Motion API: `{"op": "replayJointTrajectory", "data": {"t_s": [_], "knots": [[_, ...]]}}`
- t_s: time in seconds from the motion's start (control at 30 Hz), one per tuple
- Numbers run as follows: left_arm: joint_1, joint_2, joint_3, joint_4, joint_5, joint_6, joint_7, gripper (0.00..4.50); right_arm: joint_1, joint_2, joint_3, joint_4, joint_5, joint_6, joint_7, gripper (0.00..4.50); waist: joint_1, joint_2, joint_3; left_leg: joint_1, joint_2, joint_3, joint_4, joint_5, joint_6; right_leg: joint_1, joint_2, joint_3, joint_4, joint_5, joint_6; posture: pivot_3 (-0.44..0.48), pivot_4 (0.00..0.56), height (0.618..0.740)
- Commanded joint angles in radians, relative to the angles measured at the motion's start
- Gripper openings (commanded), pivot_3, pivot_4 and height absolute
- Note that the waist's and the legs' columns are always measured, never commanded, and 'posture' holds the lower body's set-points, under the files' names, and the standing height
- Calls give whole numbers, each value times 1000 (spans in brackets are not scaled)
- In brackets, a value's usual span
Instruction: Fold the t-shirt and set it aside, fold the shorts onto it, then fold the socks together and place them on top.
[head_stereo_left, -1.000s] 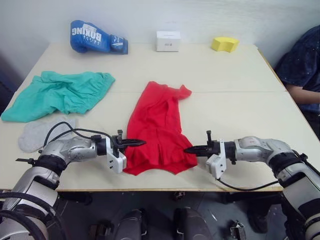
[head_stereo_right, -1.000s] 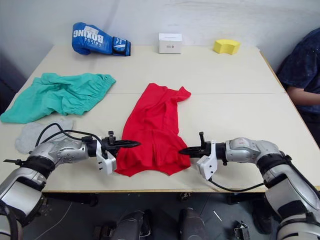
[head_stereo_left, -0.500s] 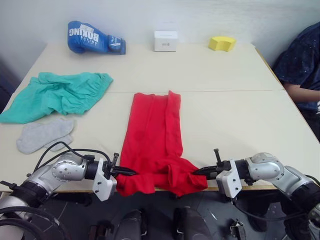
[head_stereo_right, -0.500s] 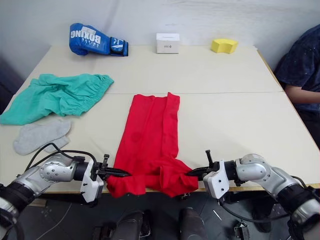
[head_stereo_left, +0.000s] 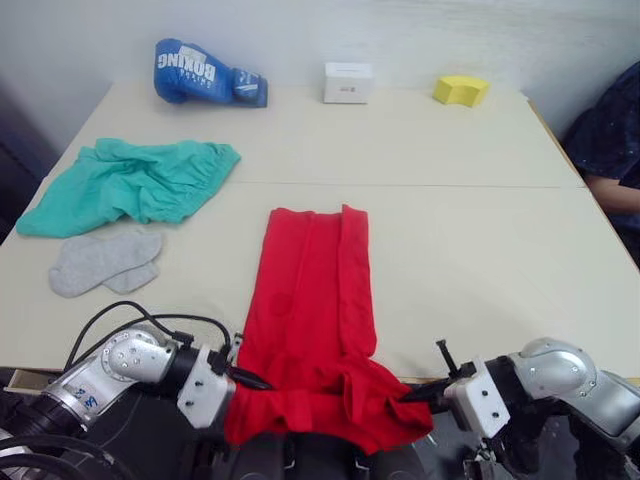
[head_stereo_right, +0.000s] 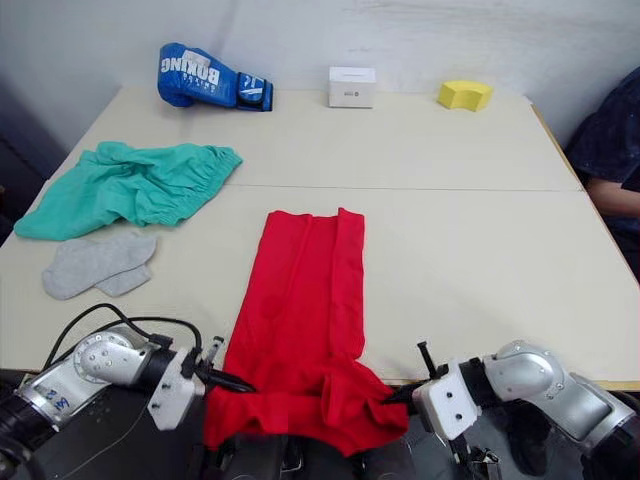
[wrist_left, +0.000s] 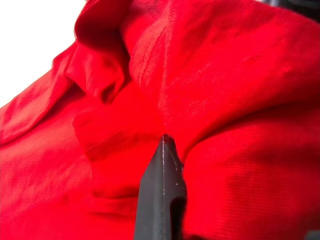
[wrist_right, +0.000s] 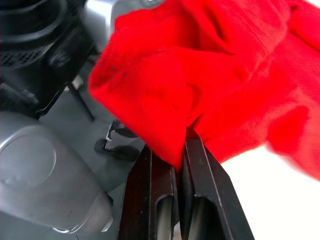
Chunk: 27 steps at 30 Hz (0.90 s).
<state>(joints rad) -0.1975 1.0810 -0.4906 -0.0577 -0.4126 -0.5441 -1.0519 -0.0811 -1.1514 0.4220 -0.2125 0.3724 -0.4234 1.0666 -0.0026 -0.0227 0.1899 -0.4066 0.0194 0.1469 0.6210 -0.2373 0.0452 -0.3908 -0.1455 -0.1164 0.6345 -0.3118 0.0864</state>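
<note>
From the left eye view, the t-shirt (head_stereo_left: 312, 300) lies as a long narrow strip on the bench (head_stereo_left: 480, 250), its long axis running from the robot toward the far side, with its near end hanging bunched over the near edge. The left gripper (head_stereo_left: 250, 380) pinches that hanging end at its left corner and the right gripper (head_stereo_left: 418, 395) at its right corner, so each arm is equally near its own corner and the rest of the strip stretches straight away from both. The right eye view shows the same, with the shorts (head_stereo_right: 130, 185) and the socks (head_stereo_right: 95, 265) close together on the left side of the bench. In the left wrist view the fingers (wrist_left: 162, 190) are clenched on a ridge of red cloth. In the right wrist view the fingers (wrist_right: 160, 190) grasp a fold of red cloth between them. The next fold probably means carrying this near end forward along the strip's length.
</note>
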Motion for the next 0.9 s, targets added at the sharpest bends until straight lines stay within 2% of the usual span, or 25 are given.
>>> {"op": "replayJointTrajectory", "data": {"t_s": [0.03,0.17,0.27,0.37,0.5,0.63,0.73,0.9], "knots": [[-49,43,137,-30,-200,322,-54,35,-16,-38,-176,-40,277,298,2,0,0,0,0,0,0,-1,0,0,0,0,0,0,0,0,0,0,150,740],[-194,-14,218,40,-282,557,-137,35,-170,9,-285,22,366,483,25,0,1,0,0,-1,0,-2,1,0,0,1,0,-1,-1,0,0,0,150,740],[-368,-120,252,181,-288,702,-138,35,-325,98,-303,140,307,506,24,0,1,0,0,-2,0,-2,1,0,0,1,1,-3,-4,1,0,0,150,740],[-522,-229,264,373,-227,780,-141,35,-489,211,-274,310,184,469,28,0,1,0,1,-8,2,-2,9,2,2,-1,4,-5,-3,2,1,0,150,740],[-650,-346,262,625,-116,788,-166,35,-660,375,-242,590,44,398,39,0,-7,0,1,-15,3,1,16,2,2,-5,14,-11,-4,5,5,0,150,740],[-741,-442,277,867,-5,746,-138,35,-770,508,-219,844,-85,266,50,0,-9,0,1,-17,3,3,18,2,4,-5,15,-11,-2,5,5,0,150,740],[-783,-484,304,988,50,707,-119,35,-823,566,-223,957,-142,226,41,0,-16,0,1,-18,3,3,19,1,4,-6,15,-11,-1,5,6,0,150,740],[-829,-531,362,1099,100,696,-98,35,-866,622,-255,1092,-191,191,14,0,-25,-1,1,-19,3,2,25,1,5,-5,13,-11,3,5,6,0,150,740]]}}
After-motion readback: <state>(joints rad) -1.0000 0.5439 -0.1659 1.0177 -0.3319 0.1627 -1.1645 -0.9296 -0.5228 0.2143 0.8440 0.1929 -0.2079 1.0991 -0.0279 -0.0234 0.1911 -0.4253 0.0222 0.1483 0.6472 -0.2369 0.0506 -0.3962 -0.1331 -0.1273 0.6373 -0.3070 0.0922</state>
